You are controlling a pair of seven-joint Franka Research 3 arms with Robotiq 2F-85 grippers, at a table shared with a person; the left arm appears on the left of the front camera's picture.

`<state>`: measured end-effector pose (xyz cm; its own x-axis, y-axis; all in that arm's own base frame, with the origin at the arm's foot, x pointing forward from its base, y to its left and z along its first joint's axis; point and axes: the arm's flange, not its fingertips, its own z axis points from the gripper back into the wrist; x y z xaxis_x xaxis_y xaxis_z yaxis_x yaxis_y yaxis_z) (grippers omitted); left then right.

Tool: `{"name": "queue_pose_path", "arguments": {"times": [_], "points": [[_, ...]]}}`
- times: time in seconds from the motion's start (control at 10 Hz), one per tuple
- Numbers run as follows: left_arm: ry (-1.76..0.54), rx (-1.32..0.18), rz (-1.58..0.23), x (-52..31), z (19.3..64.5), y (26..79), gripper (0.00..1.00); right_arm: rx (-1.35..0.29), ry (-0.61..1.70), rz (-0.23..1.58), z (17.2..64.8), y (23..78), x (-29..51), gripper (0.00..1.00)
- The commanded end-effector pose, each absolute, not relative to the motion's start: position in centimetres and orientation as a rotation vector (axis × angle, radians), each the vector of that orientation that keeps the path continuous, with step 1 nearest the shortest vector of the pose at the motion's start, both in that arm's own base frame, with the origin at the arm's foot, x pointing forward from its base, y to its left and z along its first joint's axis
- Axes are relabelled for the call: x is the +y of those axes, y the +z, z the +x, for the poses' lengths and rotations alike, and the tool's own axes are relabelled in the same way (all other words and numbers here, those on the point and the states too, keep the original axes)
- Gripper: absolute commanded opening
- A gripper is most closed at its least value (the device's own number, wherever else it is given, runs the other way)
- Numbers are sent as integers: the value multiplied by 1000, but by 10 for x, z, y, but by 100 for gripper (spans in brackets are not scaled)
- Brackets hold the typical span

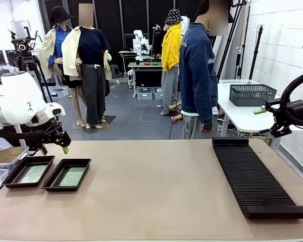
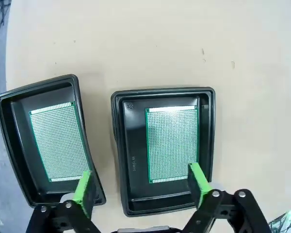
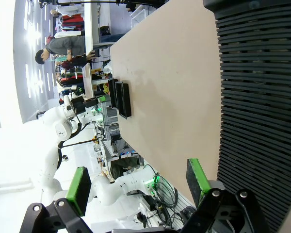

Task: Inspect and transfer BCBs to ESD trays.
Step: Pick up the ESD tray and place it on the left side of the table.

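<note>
Green BCBs point(image 2: 172, 144) flat in both ESD trays point(image 2: 162, 97); left claw point(image 2: 141, 188), right claw point(image 3: 138, 183) apart, empty

place: robotics lab | evidence: tripods point(image 1: 25, 55), worktables point(image 1: 242, 113), cinderblock wall point(image 1: 283, 45)

Two black ESD trays are lying side by side at the left end of the tan bench point(image 1: 156, 191), the left tray point(image 1: 29, 171) and the right tray point(image 1: 66, 174), each holding a green BCB, one point(image 1: 33, 174) in the left and one point(image 1: 71, 176) in the right. The left claw point(image 1: 54, 146) is hanging just above them with nothing in it. A long black ribbed rack point(image 1: 255, 176) is lying at the right. The right claw point(image 1: 268, 121) is hovering beyond the rack's far end, fingers apart. A person in a denim jacket point(image 1: 197, 70) is standing past the far edge.
</note>
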<state>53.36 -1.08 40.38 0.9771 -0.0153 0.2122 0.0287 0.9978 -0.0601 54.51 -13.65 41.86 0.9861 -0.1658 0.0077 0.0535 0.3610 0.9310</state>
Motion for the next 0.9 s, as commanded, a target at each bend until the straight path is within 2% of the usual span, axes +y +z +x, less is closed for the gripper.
{"name": "queue_pose_path", "arguments": {"times": [0.0,0.8], "points": [[-20,-212,-71,-14,535,401,100,-106,-126,1200,547,419,-137,100],[-24,-213,-63,-12,534,404,100,-106,-126,1200,547,419,-137,100]]}}
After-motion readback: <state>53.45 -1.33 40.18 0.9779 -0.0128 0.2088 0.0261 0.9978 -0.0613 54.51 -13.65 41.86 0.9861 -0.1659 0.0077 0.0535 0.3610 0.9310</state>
